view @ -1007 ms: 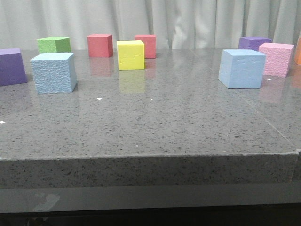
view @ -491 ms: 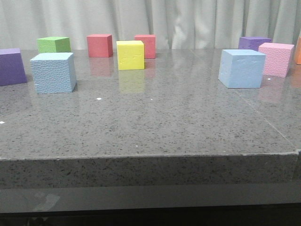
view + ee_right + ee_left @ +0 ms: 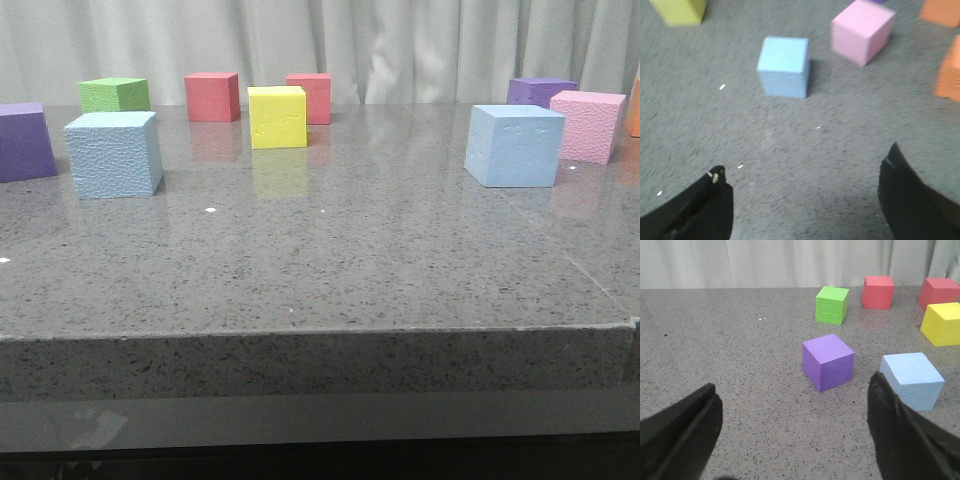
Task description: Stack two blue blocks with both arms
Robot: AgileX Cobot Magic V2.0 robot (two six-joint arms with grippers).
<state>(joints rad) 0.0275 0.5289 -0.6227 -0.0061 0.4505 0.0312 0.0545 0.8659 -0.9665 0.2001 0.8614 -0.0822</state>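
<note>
Two blue blocks sit well apart on the grey table (image 3: 330, 250), both flat on the top, neither stacked; left blue block (image 3: 113, 153) at the robot's left, right blue block (image 3: 514, 146) at the robot's right.

Left gripper (image 3: 795, 435): fingers spread wide, nothing btwn them, hovering over bare tabletop; left blue block (image 3: 912, 380) lies ahead of it & just off the far side of one finger (image 3: 905, 435), not touching so far as can be told; other finger (image 3: 680, 435) well clear of any cube. Purple cube (image 3: 828, 361) sits ahead of the gap, near that blue block w/ a slim gap btwn; further ahead a green cube (image 3: 832, 304), two red cubes (image 3: 878, 292) and (image 3: 940, 291), & a yellow cube (image 3: 942, 323) off to the same side as the blue one.

Right gripper (image 3: 805, 200): also wide open & empty, above the table; right blue block (image 3: 784, 73) straight ahead of the gap, apart from both fingers (image 3: 912, 200); picture is blurred. Pink cube (image 3: 862, 31) beyond & beside the block, near but not touching; orange cubes (image 3: 950, 70) at the edge past the pink one; yellow cube corner shows far ahead on the other side.

Front view shows no arm at all; second purple cube (image 3: 540, 92) behind the pink one; white curtain (image 3: 400, 40) at the back.
</note>
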